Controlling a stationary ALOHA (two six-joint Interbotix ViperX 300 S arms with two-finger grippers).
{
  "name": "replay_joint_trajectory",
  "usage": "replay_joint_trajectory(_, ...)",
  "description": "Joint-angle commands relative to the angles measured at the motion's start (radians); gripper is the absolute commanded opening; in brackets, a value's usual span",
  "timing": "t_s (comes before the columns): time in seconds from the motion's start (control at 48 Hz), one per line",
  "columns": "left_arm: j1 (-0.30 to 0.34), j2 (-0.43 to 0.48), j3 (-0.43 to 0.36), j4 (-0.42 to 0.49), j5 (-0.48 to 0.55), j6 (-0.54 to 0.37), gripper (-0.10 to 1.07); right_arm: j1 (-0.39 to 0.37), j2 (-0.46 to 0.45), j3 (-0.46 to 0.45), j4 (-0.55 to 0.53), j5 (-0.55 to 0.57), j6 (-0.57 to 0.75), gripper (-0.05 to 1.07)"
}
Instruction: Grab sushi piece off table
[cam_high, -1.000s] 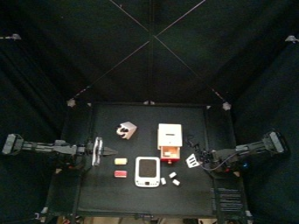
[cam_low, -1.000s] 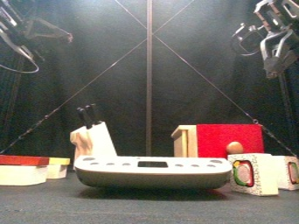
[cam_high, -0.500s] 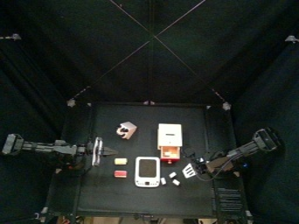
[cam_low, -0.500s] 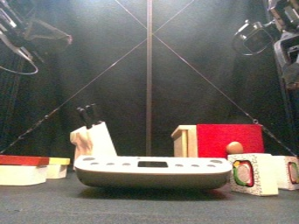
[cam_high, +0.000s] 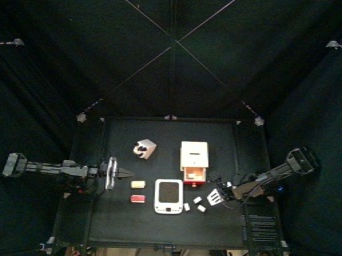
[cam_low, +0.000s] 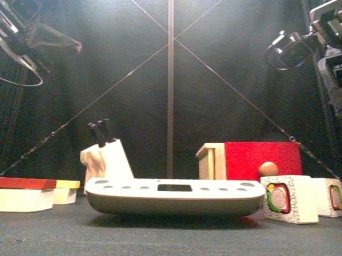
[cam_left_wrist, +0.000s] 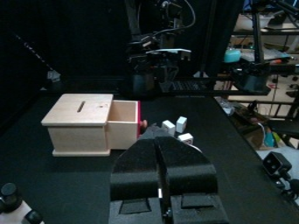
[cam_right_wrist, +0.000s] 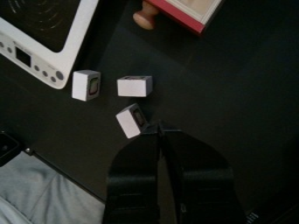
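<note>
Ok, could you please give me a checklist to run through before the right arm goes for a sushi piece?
1. Sushi pieces visible in the right wrist view: ok, three lie on the table.
2. Nearest piece apart from the other two: ok.
3. Right end effector aimed at it: ok, the piece lies just off its tip.
4. Height above the nearest piece: ok, the fingers are clear above it.
5. Scale and wooden box out of the path: ok, both lie beyond the pieces.
6. Left end effector out of the way: ok, at the table's left side.
</note>
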Motion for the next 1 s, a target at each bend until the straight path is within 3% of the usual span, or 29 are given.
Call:
replay_joint_trajectory(0.0, -0.003, 0.005, -0.014, 0.000, -0.011, 0.000, -0.03, 0.000, 0.008, -0.026, -0.003, -0.025, -0.002, 0.44)
replay_joint_trajectory(0.417, -0.003, 0.005, -0.008, 0.000, -0.011, 0.000, -0.03, 0.003, 0.074, -0.031, -0.014, -0.095, 0.005, 0.70)
replay_joint_trajectory(0.75, -0.003, 0.005, -0.005, 0.000, -0.011, 0.000, -0.03, -0.005, 0.179, -0.063, -0.038, -0.144, -0.002, 0.90)
replay_joint_trajectory(0.979, -0.003, 0.005, -0.003, -0.002, -0.011, 0.000, -0.03, -0.018, 0.262, -0.084, -0.072, -0.143, -0.002, 0.93)
